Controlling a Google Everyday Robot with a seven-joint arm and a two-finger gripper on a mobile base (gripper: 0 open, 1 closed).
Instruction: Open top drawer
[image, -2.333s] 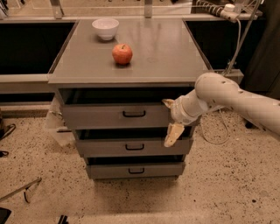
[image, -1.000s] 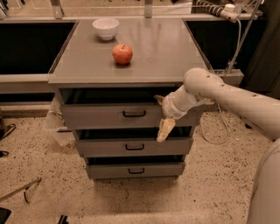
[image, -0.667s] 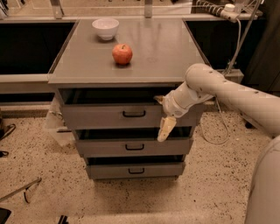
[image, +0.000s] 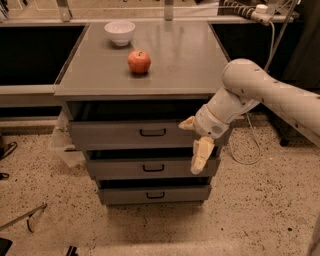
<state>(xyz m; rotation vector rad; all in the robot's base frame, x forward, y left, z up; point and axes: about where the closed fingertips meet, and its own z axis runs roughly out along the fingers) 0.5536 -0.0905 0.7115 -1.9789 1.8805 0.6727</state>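
Observation:
The top drawer (image: 115, 135) is the widest of three grey drawers under the cabinet top. Its flat front carries a small black loop handle (image: 152, 132), and a dark gap shows above the front. My gripper (image: 194, 141) is at the right end of that drawer front, to the right of the handle and not on it. It is open and empty: one cream finger (image: 187, 123) points left against the drawer front and the other (image: 201, 156) hangs down over the middle drawer (image: 140, 169).
A red apple (image: 139, 61) and a white bowl (image: 120, 32) sit on the cabinet top (image: 185, 60). The bottom drawer (image: 150, 195) is the narrowest. A cable (image: 250, 150) hangs at the right. Speckled floor lies in front, with a metal object (image: 22, 217) at the lower left.
My gripper first moved left along the top drawer's front, then shifted slightly back to the right. The drawer front shows no clear movement.

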